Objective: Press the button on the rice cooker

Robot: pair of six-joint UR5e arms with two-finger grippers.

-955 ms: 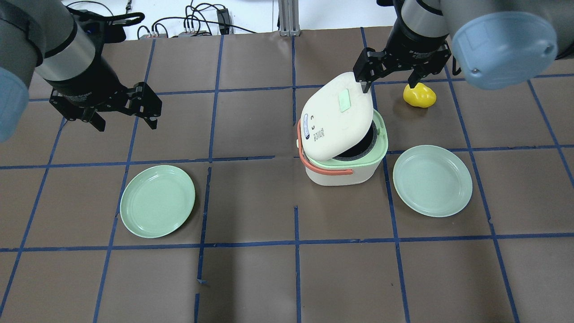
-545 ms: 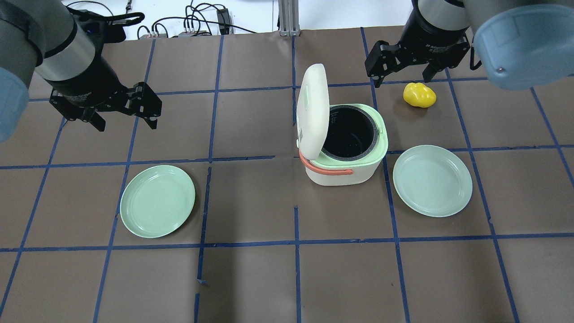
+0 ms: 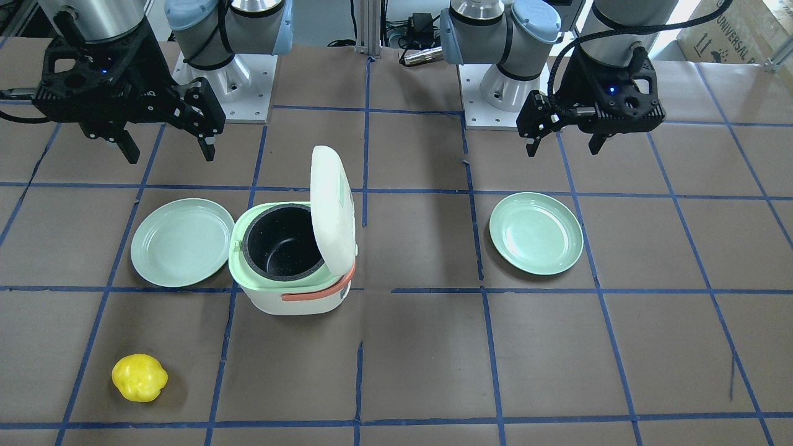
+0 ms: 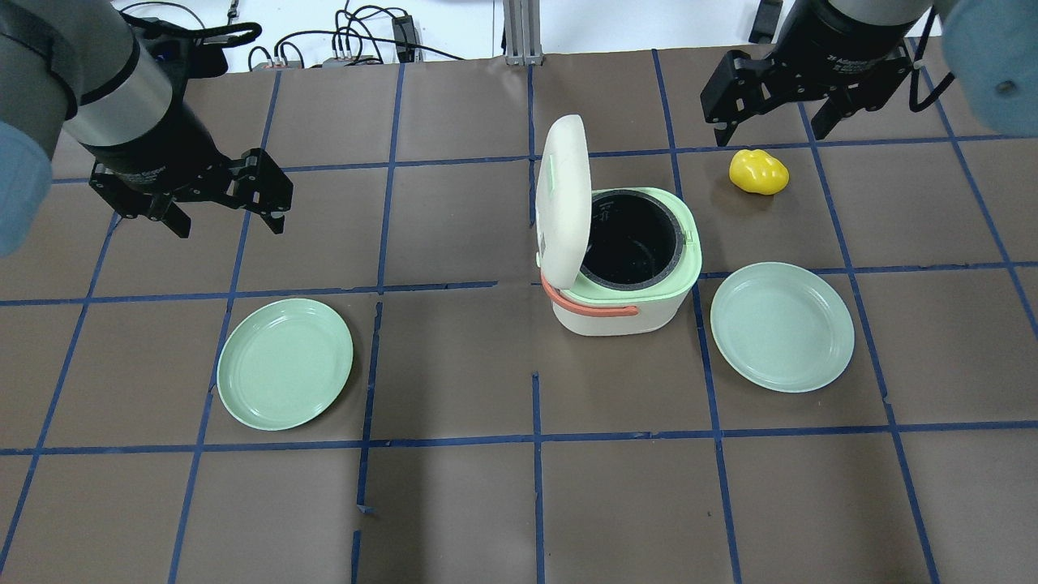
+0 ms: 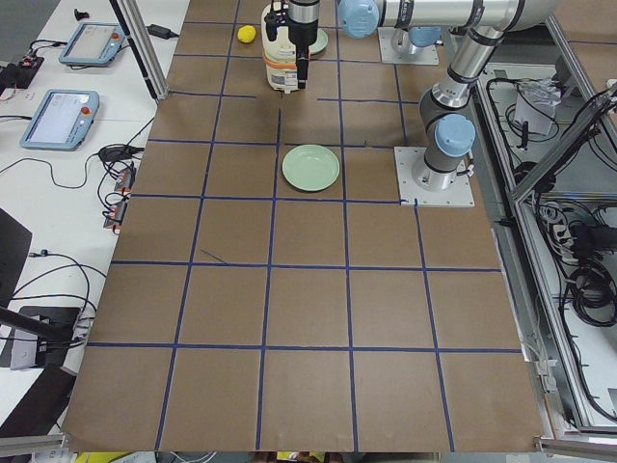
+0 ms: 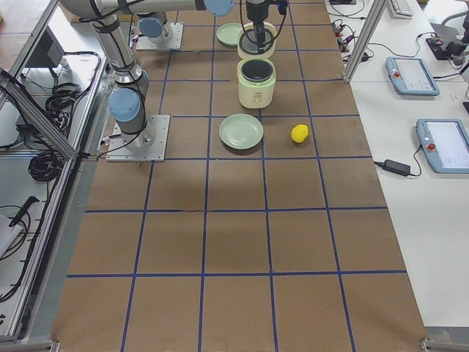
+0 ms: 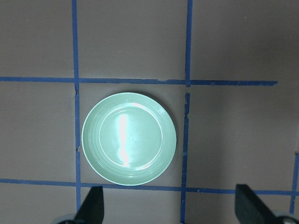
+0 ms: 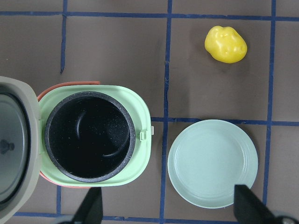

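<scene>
Both right fingers [image 4: 720, 122] far from button [image 4: 555, 170]

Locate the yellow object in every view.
Front-facing: yellow object, lower left.
Overhead: yellow object, upper right.
Exterior left: yellow object, top edge, left of centre.
Exterior right: yellow object, right of centre.
Left wrist: not in it.
Right wrist: yellow object, upper right.
Landmark: the open rice cooker.

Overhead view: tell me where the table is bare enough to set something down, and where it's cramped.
Bare: the squares between the left plate and the rice cooker, and the table row nearest the camera, below both plates. Cramped: right of the cooker, where the right plate and yellow object sit close, with the right gripper open above.
</scene>
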